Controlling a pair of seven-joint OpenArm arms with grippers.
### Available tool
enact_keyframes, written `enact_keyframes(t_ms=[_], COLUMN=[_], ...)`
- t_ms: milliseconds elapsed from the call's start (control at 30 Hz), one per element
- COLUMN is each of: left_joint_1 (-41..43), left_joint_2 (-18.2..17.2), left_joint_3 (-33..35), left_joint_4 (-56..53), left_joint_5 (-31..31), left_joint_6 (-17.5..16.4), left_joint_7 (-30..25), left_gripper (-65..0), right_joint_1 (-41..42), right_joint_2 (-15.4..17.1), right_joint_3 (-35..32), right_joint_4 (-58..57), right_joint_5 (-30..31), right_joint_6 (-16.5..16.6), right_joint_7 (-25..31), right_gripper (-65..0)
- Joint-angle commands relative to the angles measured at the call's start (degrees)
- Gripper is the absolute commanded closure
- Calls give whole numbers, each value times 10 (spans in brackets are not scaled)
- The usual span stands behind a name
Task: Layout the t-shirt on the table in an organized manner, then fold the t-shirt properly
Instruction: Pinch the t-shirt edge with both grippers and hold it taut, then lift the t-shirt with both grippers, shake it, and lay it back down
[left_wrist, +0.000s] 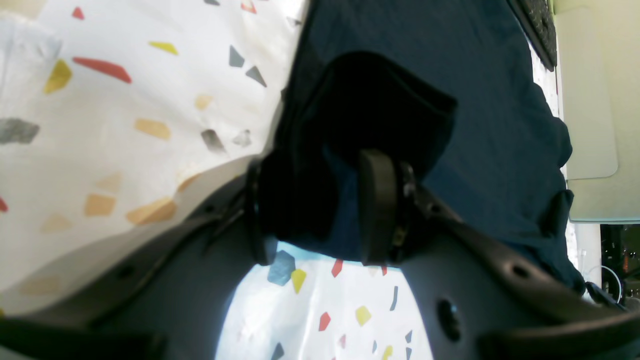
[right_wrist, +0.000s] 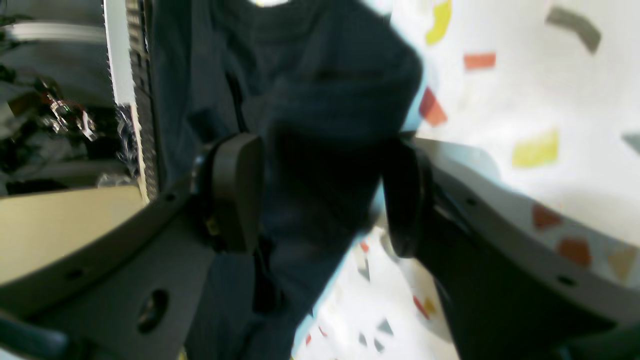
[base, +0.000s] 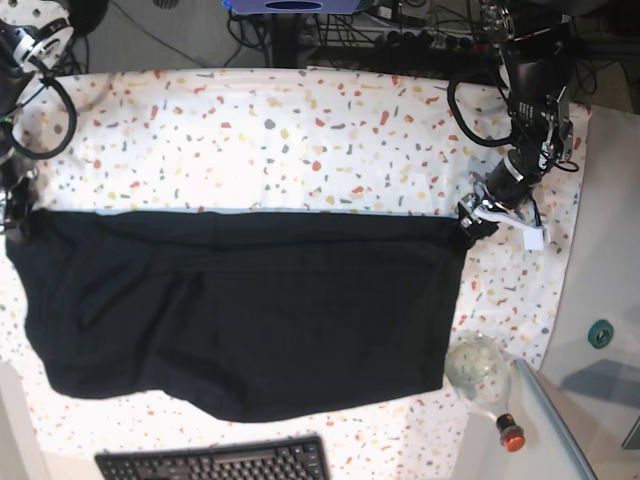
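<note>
While the left fingers (left_wrist: 320, 210) stand part open around the t-shirt (base: 240, 310) corner and the right fingers (right_wrist: 320, 195) stand spread around cloth, regrip before pulling the edge taut over the desk (base: 300, 130).

table (base: 300, 120): white cloth w/ red, yellow, grey flecks
t-shirt (base: 240, 310): black, spread wide across near half – far edge straight
keyboard (base: 215, 463): black, at near edge
clear rounded object (base: 476, 365): near shirt's corner
</note>
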Motion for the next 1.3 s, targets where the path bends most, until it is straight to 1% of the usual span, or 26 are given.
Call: enact_keyframes(t_ms=[0,233,267,367,433,467,567,667,1033,1067,1100,1133,1167,1233,1267], left_joint_1=[-3,-4,-4,-4,-4,-4,-4,-5,-5,-5,-5,-7,-10,-12,-12], left_joint_2=[-2,-2,-2,-2,-2,-2,-2,-2,5,5,5,5,5,5,4], left_joint_3=[2,3,3,3,3,3,3,3,3,3,3,4,4,4,4], left_joint_4=[3,3,3,3,3,3,3,3,-2,-2,-2,-2,-2,-2,-1], left_joint_5=[15,15,15,15,15,15,15,15,15,15,16,17,18,18,18], left_joint_6=[12,12,12,12,12,12,12,12,12,12,12,12,12,12,12], left_joint_7=[18,18,18,19,19,19,19,19,19,20,20,20,20,27,36], left_gripper=[-244,-244,-244,-244,-244,-244,-244,-244,-239,-214,-158,-76,0,0,0], right_joint_1=[0,1,1,1,1,1,1,1,1,1,1,1,1,1,1], right_joint_2=[6,7,7,7,7,7,7,7,6,6,6,6,6,6,6], right_joint_3=[0,0,0,0,0,0,0,0,0,0,0,0,0,0,0], right_joint_4=[-3,-3,-3,-3,-3,-3,-3,-3,-3,-3,-3,-3,-3,-3,-3], right_joint_5=[-17,-17,-17,-17,-17,-17,-17,-17,-17,-17,-17,-17,-17,-17,-17], right_joint_6=[-23,-24,-24,-24,-24,-24,-24,-24,-24,-24,-24,-24,-24,-23,-22], right_joint_7=[10,17,17,17,17,17,17,16,15,15,15,15,15,15,15], right_gripper=[-365,-356,-339,-236,-189,-191,-240,-272,-272,-270,-266,-240,-200,-93,-26])
